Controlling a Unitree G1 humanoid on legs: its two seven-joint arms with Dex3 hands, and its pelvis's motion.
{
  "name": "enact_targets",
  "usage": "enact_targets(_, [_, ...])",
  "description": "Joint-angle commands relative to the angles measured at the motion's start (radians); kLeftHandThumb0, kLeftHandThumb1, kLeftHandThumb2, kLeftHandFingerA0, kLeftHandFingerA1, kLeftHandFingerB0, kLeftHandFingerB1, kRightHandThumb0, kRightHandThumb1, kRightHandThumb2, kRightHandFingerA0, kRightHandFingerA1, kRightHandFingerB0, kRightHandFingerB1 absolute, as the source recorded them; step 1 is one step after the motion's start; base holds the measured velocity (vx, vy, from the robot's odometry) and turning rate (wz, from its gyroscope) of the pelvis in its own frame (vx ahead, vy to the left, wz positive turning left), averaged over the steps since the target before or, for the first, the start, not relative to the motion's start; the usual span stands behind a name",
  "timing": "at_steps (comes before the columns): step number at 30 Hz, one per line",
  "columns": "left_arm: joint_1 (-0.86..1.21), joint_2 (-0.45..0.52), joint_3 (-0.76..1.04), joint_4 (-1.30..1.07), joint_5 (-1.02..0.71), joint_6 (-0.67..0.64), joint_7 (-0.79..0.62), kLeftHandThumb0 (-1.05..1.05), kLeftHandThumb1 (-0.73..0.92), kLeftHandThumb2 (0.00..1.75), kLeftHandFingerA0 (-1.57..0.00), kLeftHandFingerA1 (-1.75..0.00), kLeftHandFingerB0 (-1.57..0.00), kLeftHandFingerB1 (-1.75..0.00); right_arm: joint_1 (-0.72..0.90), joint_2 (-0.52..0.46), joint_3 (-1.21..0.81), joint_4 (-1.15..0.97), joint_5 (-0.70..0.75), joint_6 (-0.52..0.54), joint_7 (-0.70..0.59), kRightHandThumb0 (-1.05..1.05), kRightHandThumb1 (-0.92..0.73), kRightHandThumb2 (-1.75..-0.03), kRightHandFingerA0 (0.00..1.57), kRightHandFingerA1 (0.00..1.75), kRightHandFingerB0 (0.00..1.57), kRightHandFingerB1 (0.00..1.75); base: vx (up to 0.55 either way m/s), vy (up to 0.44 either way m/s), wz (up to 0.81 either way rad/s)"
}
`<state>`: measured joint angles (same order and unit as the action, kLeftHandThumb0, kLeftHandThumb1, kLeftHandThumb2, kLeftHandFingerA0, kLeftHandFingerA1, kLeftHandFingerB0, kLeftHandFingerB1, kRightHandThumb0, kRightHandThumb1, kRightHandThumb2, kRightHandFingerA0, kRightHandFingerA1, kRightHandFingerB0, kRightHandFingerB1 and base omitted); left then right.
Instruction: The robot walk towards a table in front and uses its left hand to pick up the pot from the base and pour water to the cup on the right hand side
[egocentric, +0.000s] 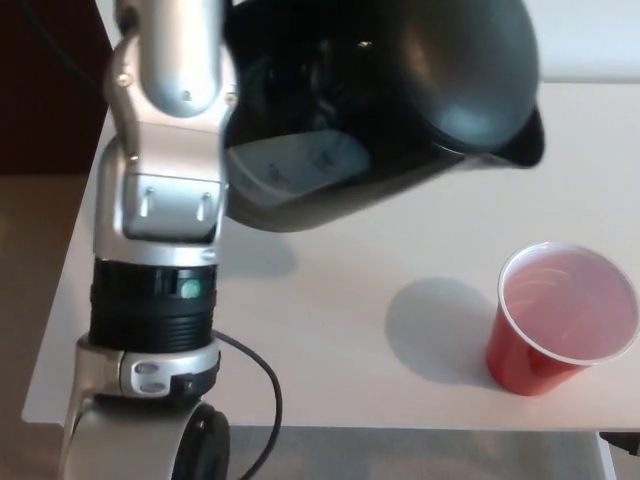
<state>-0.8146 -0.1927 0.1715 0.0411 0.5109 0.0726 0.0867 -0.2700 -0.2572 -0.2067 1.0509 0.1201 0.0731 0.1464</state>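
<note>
My left hand (200, 70) grips the black pot (400, 90), held aloft over the table (330, 330), spout up-left of the red cup (560, 320). Finger positions not discernible.

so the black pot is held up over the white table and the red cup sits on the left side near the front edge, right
Not quite: the red cup sits on the right side, not the left, as the head view shows. The rest holds: the black pot is held up over the white table, and the cup is near the front edge.
</note>
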Motion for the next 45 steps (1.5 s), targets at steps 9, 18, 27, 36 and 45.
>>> enact_targets(9, [0.288, -0.177, 0.301, -0.135, -0.534, 0.402, -0.080, -0.09, 0.62, 0.56, -0.76, -1.75, -0.64, -1.65, 0.035, 0.013, 0.010, -0.007, -0.007, -0.019, 0.016, -0.19, -0.63, -0.74, 0.50, 0.76, 0.41, 0.62, 0.00, 0.000, 0.00])
enact_targets(18, [0.368, -0.199, 0.326, -0.036, -0.573, 0.368, -0.094, -0.07, 0.68, 0.56, -0.66, -1.75, -0.49, -1.66, 0.025, 0.006, 0.026, -0.020, -0.016, -0.035, 0.030, -0.22, -0.61, -0.79, 0.52, 0.80, 0.43, 0.65, 0.00, 0.000, 0.00])
enact_targets(27, [0.414, -0.199, 0.295, -0.026, -0.601, 0.373, -0.068, -0.05, 0.67, 0.59, -0.61, -1.75, -0.42, -1.66, 0.020, 0.006, 0.037, -0.014, -0.020, -0.040, 0.028, -0.21, -0.63, -0.76, 0.50, 0.76, 0.40, 0.62, 0.00, 0.000, 0.00])
enact_targets(36, [0.421, -0.185, 0.239, -0.008, -0.647, 0.363, -0.035, -0.09, 0.68, 0.53, -0.59, -1.75, -0.50, -1.55, 0.008, 0.002, 0.048, -0.036, -0.030, -0.033, 0.029, -0.25, -0.65, -0.73, 0.53, 0.76, 0.43, 0.61, 0.00, 0.000, 0.00])
enact_targets(45, [0.462, -0.023, 0.108, -0.031, -0.735, 0.403, -0.272, -0.47, 0.51, 0.57, -0.20, -0.29, -0.14, -0.27, -0.006, -0.001, 0.056, -0.030, -0.042, -0.034, 0.036, -0.23, -0.67, -0.73, 0.51, 0.75, 0.41, 0.60, 0.00, 0.000, 0.00])
